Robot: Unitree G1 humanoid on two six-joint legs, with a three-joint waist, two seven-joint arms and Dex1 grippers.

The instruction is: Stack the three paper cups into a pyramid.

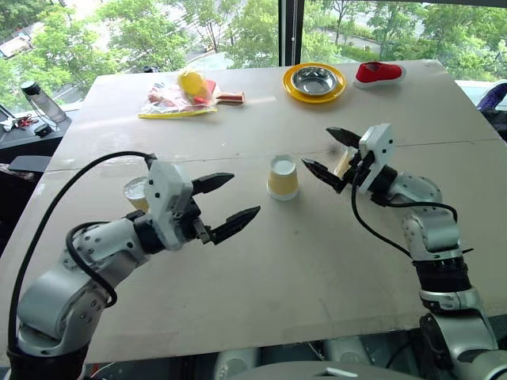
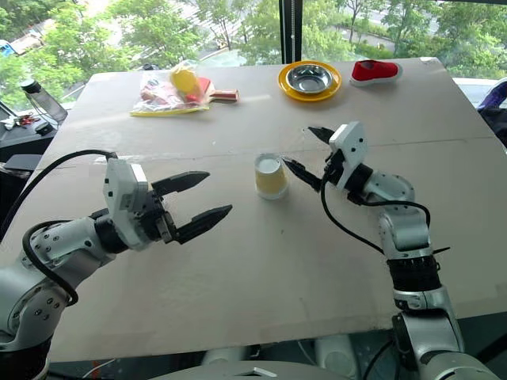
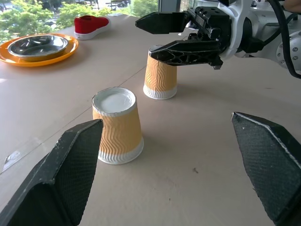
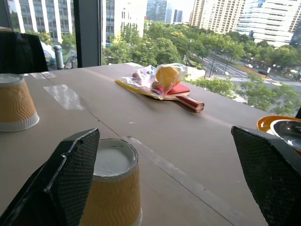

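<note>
We see a matt, pale brown table [image 1: 261, 269] that looks like board, with a strip of clear glossy tape [image 4: 66, 96] stuck on it. The paper cups [image 3: 117, 127] have rippled, matt yellow-orange sides and smooth white bases. Each gripper finger [image 3: 70, 169] is black plastic with a fine rough grid texture. Far back, a shiny steel bowl [image 1: 314, 79] sits on a glossy yellow plate [image 1: 291, 92]. A crinkled clear plastic bag [image 4: 155, 77] lies over a wooden-handled paddle [image 4: 188, 102]. A red shoe [image 1: 379, 73] looks like cloth.
</note>
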